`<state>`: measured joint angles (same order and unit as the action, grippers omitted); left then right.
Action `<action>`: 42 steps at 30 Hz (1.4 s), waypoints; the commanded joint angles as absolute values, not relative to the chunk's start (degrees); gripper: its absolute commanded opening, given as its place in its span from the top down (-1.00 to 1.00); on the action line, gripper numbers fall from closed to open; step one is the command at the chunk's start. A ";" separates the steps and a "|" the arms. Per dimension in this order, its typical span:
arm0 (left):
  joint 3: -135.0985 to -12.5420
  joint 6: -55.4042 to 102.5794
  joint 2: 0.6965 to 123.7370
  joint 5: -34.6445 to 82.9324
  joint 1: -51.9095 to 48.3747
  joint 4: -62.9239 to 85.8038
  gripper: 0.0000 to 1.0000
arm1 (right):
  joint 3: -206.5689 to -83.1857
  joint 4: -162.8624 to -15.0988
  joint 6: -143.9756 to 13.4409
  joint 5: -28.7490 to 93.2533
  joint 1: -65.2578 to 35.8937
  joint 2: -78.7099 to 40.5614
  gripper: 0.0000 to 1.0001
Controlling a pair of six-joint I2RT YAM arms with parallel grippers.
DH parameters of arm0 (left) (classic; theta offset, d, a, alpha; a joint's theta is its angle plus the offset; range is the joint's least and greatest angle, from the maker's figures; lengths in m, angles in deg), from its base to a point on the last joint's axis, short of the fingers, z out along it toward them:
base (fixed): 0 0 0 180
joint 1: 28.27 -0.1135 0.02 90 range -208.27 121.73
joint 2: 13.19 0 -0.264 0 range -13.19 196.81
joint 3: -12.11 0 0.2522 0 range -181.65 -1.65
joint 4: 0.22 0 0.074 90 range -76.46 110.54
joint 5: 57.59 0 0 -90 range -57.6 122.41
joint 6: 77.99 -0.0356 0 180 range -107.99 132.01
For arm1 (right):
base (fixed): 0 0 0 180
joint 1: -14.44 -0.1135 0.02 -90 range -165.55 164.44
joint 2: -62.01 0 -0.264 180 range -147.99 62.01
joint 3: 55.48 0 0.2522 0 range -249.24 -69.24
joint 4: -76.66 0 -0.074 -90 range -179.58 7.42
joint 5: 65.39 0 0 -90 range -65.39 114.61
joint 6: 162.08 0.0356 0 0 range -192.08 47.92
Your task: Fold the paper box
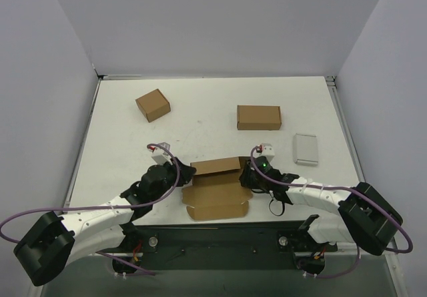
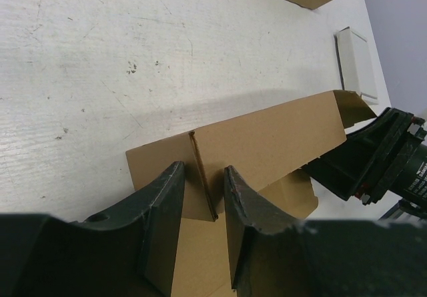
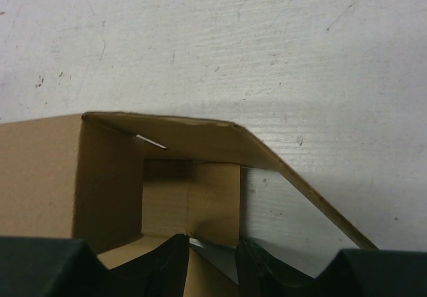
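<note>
Two tools meet at the plain brown thin-cardboard paper box [image 1: 215, 193], which lies half-formed near the front edge of the white tabletop [image 1: 200, 120], between the arms. At its left end the left tool [image 2: 203, 173] straddles an upright flap, fingers part-way apart; whether they pinch it I cannot tell. At the open right end the right tool [image 3: 212, 242] has a cardboard edge between part-open jaws, grip unclear. Further back rest a squarish brown carton [image 1: 153, 105], a closed oblong brown box [image 1: 259, 117] and a flat pale grey case [image 1: 306, 148].
</note>
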<state>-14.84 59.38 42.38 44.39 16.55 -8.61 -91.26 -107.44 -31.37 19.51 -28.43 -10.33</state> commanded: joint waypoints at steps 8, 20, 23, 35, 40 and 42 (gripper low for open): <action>-13.96 59.12 43.24 42.16 16.73 -7.20 0.23 | -90.96 -116.36 -40.17 16.00 -36.36 -7.78 0.32; -14.48 59.47 43.15 42.16 16.73 -6.67 0.23 | -90.07 -125.87 -43.17 21.27 -36.62 -12.43 0.33; -14.66 59.47 43.15 42.16 16.73 -6.41 0.23 | -89.90 -128.15 -41.85 22.59 -36.62 -14.80 0.33; -16.50 58.77 41.48 44.79 16.65 -1.59 0.23 | -90.25 -122.90 -39.47 21.36 -37.15 -12.19 0.18; -17.65 57.54 41.66 45.94 16.38 -0.08 0.23 | -89.90 -108.86 -36.76 19.60 -38.55 0.61 -0.30; -17.82 57.45 41.74 46.12 16.29 0.01 0.23 | -88.23 -105.59 -36.49 20.39 -38.82 5.38 -0.39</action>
<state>-16.26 59.34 41.51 44.87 16.35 -5.00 -89.67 -115.44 -38.39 20.86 -37.94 -4.21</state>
